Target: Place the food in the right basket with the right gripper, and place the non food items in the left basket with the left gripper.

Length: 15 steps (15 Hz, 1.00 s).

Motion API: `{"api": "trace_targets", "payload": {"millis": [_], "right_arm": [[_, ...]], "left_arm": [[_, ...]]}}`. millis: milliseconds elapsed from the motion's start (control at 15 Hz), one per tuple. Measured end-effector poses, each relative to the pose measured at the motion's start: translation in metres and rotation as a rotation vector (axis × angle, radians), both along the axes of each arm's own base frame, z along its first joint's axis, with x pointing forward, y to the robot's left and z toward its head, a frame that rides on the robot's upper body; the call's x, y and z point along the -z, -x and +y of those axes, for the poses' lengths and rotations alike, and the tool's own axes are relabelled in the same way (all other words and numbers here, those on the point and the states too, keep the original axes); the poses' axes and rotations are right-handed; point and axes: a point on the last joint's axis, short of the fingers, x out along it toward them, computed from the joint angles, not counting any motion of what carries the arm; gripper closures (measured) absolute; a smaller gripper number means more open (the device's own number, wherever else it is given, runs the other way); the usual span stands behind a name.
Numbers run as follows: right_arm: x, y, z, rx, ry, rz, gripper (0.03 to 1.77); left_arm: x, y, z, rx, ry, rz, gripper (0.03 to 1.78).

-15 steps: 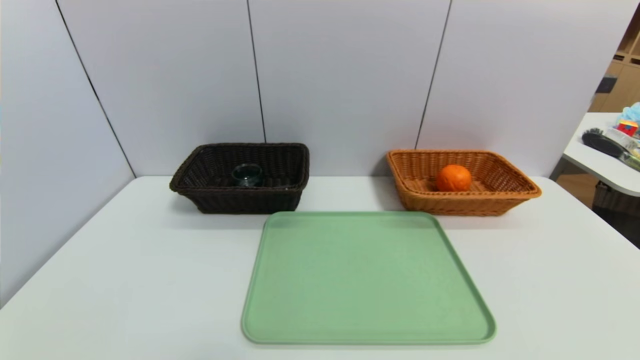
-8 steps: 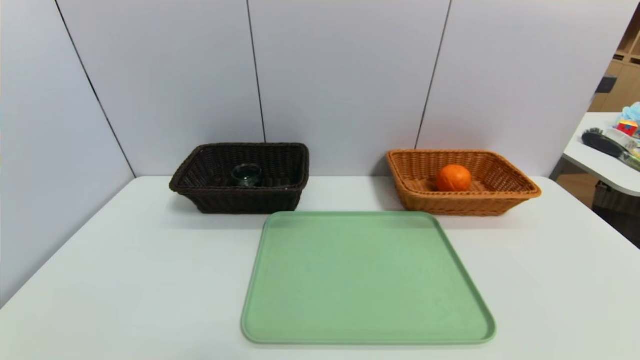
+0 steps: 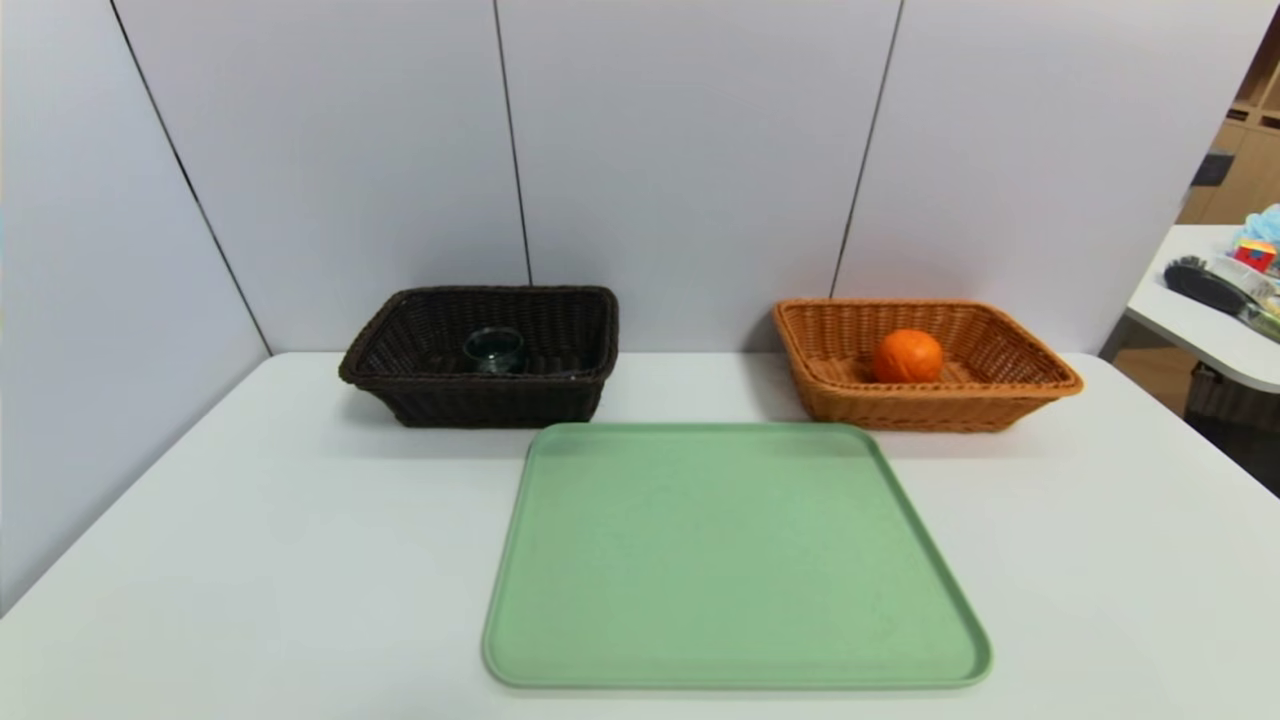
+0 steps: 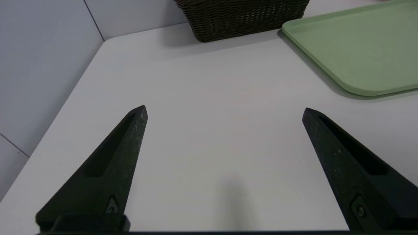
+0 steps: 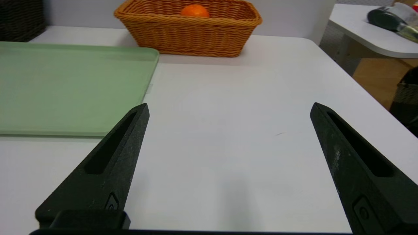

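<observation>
Nearest of all are the two hands, each held above the near part of the white bench and neither one in the head view. The left hand is released, its two pointed black fingers spread wide with only the bare white surface showing between them; it hangs to the left of the tray, on the near side of the dark basket. The right hand is released too, its fingers just as far apart and nothing between them, over the stretch of bench to the right of the tray. Beyond them, in the middle of the bench, lies the green tray, flat and bare, with rounded corners and a low raised rim. Behind its far edge stand the two wicker baskets, well apart from each other. The dark brown basket is at the far left, and inside it sits a small clear glass cup; whatever else may lie low in there is too dark to tell. The orange-tan basket is at the far right, and the round orange fruit rests inside it. Pale wall panels rise close behind both baskets. Off past the bench's right side, a second white table carries a black brush and some other small things.
</observation>
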Motion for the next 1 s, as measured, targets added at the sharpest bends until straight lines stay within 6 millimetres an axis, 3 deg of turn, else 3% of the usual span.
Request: {"api": "trace_targets", "payload": {"millis": [267,1000], "right_arm": [[0.0094,-0.0027,0.0013,-0.06,0.003,0.035,0.1],[0.0101,-0.0032,0.0011,-0.051,-0.005,0.03,0.1]], "left_arm": [[0.0049,-0.0014,0.0013,-0.059,0.002,0.021,0.12],[0.0088,-0.0026,0.0019,-0.085,0.07,0.04,0.12]]}}
